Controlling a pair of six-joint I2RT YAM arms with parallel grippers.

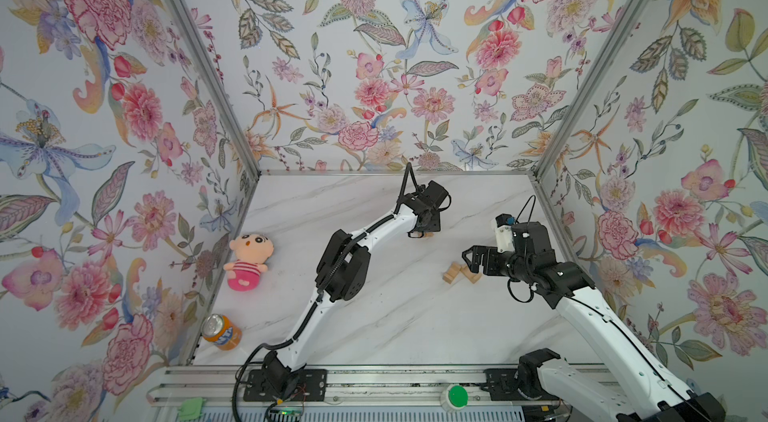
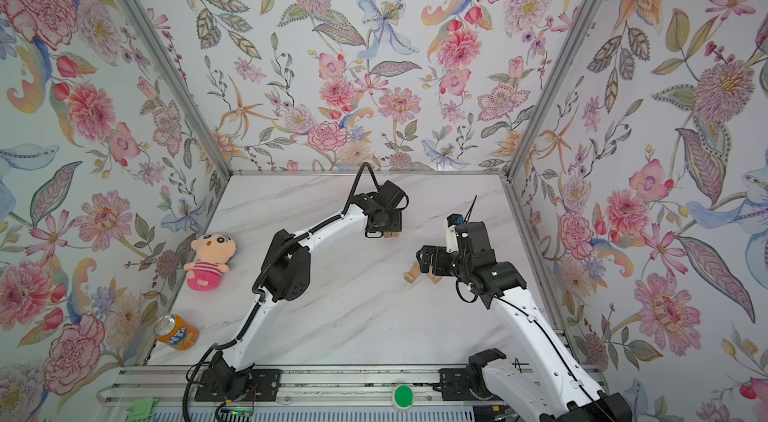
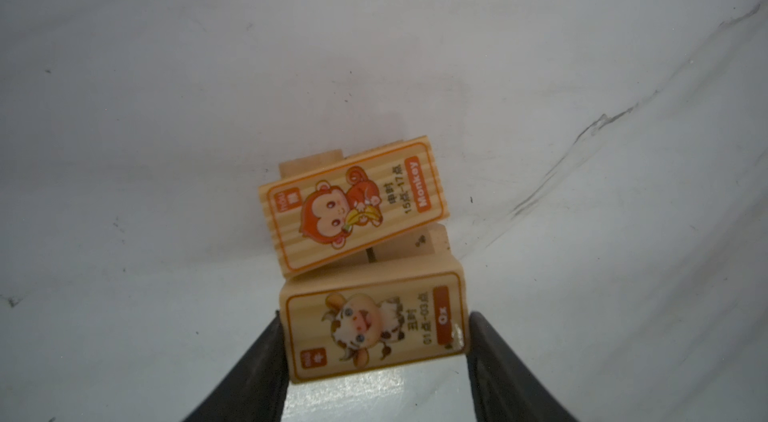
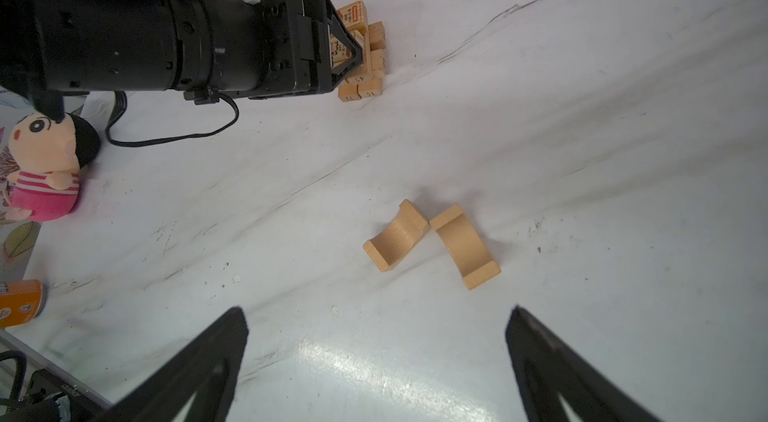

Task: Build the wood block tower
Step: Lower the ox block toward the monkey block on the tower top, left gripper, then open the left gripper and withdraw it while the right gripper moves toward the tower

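Tower [image 4: 377, 58] sits far back, in the middle. L gripper [image 3: 376, 314] is round the ox block [image 3: 374, 328] on top; can't tell if it grips. R gripper [image 4: 377, 309] is wide open, by two loose blocks [image 4: 397, 235].

Top views high, looking down; wrist views close, both show tower [image 3: 357, 208].

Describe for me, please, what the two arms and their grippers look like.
Both the left arm and right arm have white shell links joined by black joint housings, with a black cable routed along each. The left gripper and right gripper are black, with tapering, open-framed triangular fingers. A white mount sits on the right wrist.
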